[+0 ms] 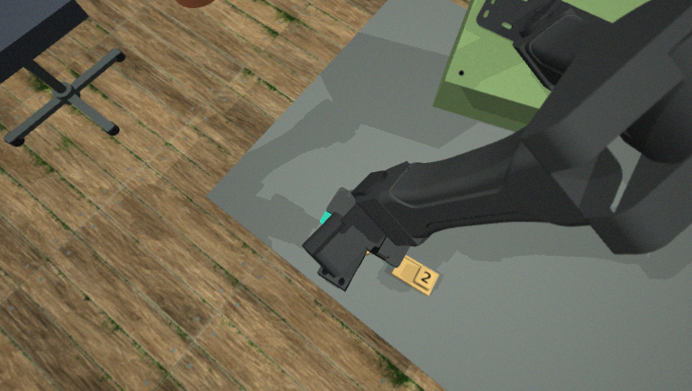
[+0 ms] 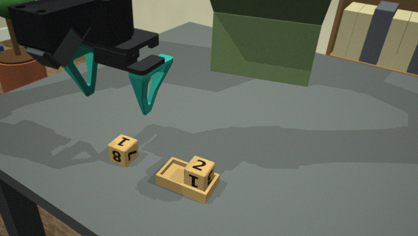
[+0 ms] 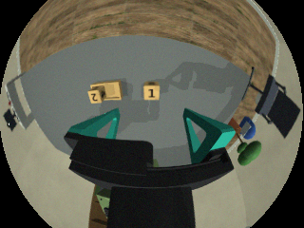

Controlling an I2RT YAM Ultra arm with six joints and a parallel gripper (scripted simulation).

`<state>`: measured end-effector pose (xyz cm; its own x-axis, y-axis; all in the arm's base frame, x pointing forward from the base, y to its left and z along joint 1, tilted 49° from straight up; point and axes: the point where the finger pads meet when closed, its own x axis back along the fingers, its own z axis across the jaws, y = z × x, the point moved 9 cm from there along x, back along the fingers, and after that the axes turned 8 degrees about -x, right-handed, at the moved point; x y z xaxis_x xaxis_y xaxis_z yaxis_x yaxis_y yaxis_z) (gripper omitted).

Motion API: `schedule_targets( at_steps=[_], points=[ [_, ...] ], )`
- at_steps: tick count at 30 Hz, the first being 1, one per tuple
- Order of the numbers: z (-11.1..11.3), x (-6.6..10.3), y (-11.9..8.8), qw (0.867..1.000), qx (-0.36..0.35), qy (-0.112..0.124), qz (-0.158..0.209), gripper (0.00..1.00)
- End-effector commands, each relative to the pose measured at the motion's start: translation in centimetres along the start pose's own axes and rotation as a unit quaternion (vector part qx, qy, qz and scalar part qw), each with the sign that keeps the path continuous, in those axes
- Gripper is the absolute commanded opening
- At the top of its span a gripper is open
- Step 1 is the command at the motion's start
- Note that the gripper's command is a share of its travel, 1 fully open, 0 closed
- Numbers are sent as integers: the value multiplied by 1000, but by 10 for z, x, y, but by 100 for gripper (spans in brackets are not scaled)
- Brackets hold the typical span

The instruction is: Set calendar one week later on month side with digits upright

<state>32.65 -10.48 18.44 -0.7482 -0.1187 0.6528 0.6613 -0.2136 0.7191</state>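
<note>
A wooden tray [image 2: 183,179] lies flat on the grey table. One cube [image 2: 198,172] stands in its right half, with 2 on top and an upside-down 1 on the near side. The tray's left half is empty. It also shows in the top view [image 1: 415,275] and the wrist view [image 3: 104,93]. A second cube [image 2: 122,150] sits on the table left of the tray, with 1 on top and 8 on the near side; it shows in the wrist view [image 3: 151,93]. My gripper [image 2: 117,104] hangs wide open and empty well above this loose cube.
A large green box [image 2: 265,27] stands at the back of the table. A bookshelf [image 2: 379,24] is at the far right. The table's near edge runs close to the loose cube. An office chair [image 1: 45,50] stands on the wooden floor beside the table.
</note>
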Motion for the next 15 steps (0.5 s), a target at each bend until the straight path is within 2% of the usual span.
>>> schedule_targets(
  at_steps=[1,8,11,13,15],
  points=[
    [-1,3,2,1000,0,-2,-5,100],
    [-1,3,2,1000,-11,-2,-5,100],
    [-1,2,2,999,-49,-1,-5,100],
    [-1,2,2,999,-49,-1,-5,100],
    [-1,2,1,996,-94,-1,-5,100]
  ],
)
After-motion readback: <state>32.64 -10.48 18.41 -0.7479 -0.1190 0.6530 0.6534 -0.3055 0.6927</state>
